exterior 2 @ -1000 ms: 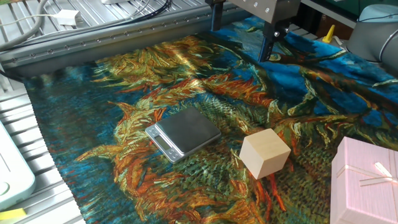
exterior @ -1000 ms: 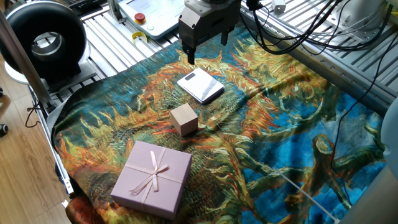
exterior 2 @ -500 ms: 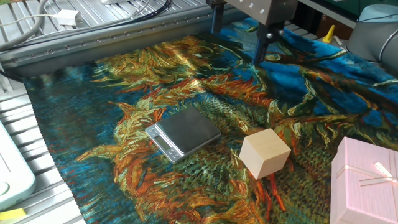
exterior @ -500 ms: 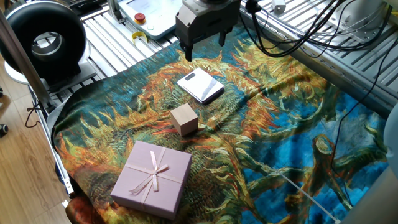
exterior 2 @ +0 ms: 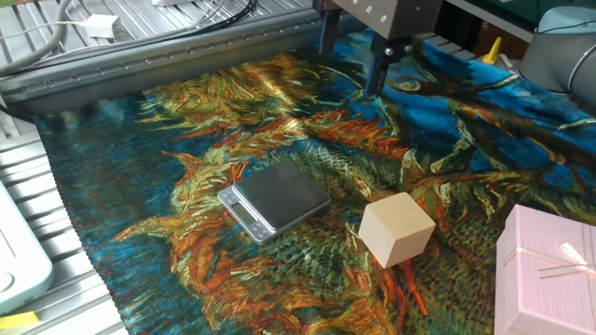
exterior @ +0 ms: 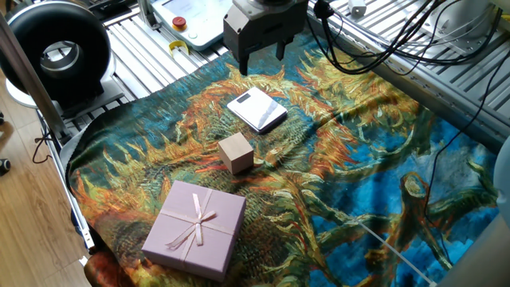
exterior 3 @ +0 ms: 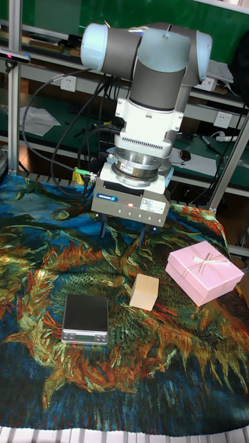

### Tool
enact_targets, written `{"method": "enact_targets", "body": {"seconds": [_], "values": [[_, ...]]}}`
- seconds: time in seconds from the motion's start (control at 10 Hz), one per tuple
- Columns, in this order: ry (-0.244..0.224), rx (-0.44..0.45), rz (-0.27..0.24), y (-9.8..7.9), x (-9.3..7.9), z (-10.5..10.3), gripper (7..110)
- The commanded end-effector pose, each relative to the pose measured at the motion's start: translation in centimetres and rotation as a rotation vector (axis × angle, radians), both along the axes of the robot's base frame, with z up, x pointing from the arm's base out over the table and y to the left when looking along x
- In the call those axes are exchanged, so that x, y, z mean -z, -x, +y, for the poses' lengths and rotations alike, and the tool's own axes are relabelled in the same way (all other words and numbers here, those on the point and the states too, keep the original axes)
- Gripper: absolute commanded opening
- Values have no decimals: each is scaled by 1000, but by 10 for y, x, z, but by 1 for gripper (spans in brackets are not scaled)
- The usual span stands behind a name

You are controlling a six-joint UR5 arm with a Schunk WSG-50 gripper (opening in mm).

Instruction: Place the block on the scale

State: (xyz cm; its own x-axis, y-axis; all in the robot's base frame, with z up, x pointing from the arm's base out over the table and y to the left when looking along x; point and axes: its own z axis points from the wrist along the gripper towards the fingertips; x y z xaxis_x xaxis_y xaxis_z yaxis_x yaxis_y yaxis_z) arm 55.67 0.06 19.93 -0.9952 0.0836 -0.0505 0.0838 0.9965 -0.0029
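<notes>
The block [exterior: 237, 152] [exterior 2: 397, 229] [exterior 3: 144, 291], a small tan cube, rests on the painted cloth between the scale and the pink box. The scale [exterior: 256, 110] [exterior 2: 275, 198] [exterior 3: 86, 318] is a thin flat slab lying a short way from the cube, with nothing on it. My gripper [exterior: 261, 60] [exterior 2: 350, 56] [exterior 3: 123, 234] hangs open above the cloth on the far side of the scale from the block. Its two thin fingers point down with nothing between them, and it touches neither object.
A flat pink gift box [exterior: 194, 228] [exterior 2: 549, 274] [exterior 3: 205, 271] with a ribbon lies close to the block. A black round device [exterior: 56, 52], a white pendant [exterior: 191, 20] and cables [exterior: 398, 40] sit on the metal rails around the cloth.
The gripper has barely moved. It is closing but still partly open. Block, scale and box have not moved.
</notes>
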Motion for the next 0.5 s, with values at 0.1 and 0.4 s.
{"method": "enact_targets", "body": {"seconds": [0.1, 0.4], "values": [[51, -249, -11, -5, -1, -12, 7], [38, -265, -10, -4, -1, -9, 7]]}}
